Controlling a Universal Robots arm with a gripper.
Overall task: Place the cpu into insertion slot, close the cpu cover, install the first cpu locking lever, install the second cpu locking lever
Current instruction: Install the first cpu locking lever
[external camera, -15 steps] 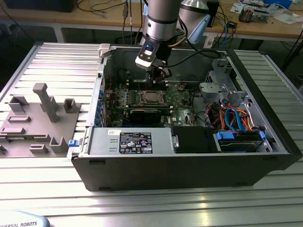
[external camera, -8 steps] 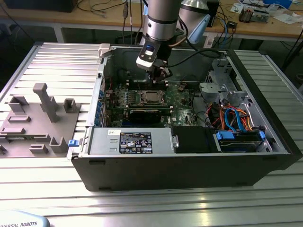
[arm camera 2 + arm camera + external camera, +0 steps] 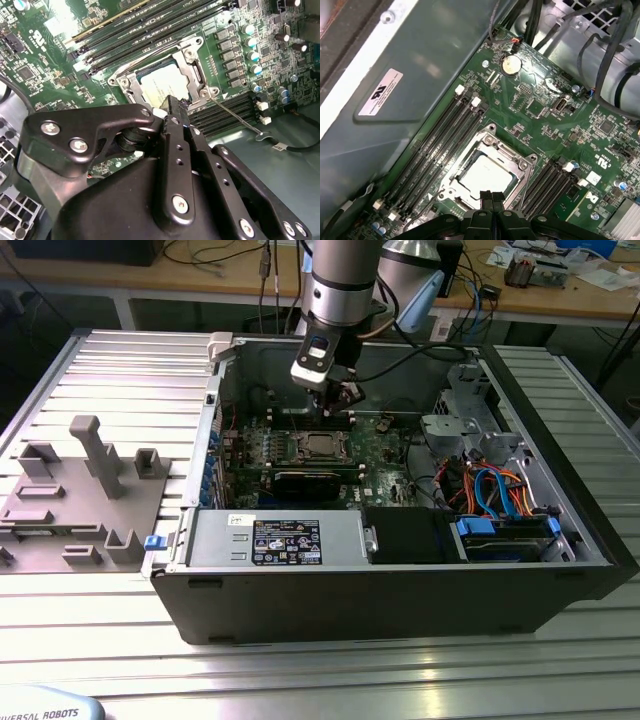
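Now my gripper (image 3: 491, 196) hangs at the socket's edge, its matte black fingers pressed together. The cpu (image 3: 485, 175), a flat pale-grey metal square, sits in the dark insertion slot (image 3: 196, 75), framed by the silvery stamped cpu cover (image 3: 509, 153) lying flat. A thin wire lever (image 3: 235, 116) slants across the green motherboard (image 3: 555, 115).

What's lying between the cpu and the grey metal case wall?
Around the cpu sits the cpu cover; beyond it, long black memory slots run along the case wall, seen in the first wrist view.
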